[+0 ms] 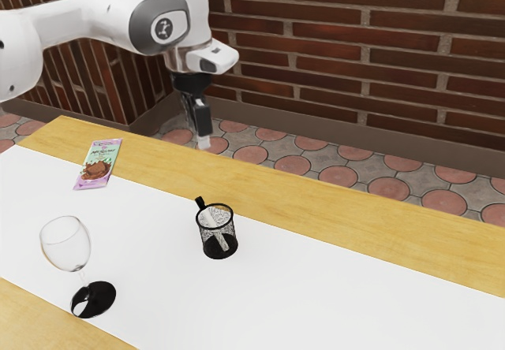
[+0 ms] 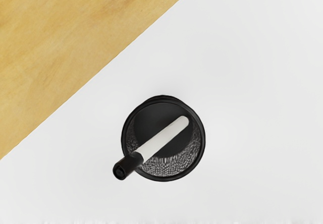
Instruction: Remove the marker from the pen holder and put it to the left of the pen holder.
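- My gripper [image 1: 202,135] hangs in the air, well apart from the pen holder and higher than its rim.
- Whether my jaws stand apart or together, I can't tell.
- The 1 marker [image 2: 162,138] is in the pen holder [image 2: 202,148], leaning, its white body down inside and its black cap sticking out past the rim.
- That cap points toward the end of the counter [image 1: 331,202] where the chocolate bar lies.
- The pen holder, black mesh, stands upright on the white runner [image 1: 316,287], near the runner's long edge on the brick wall's side; bare wood runs between that edge and the counter's own.
- The chocolate bar [image 1: 98,165] lies flat across that same runner edge, near the counter's corner at the exterior view's left.
- 1 wine glass [image 1: 66,244] stands on its dark foot, near the runner's other long edge, well apart from the pen holder.
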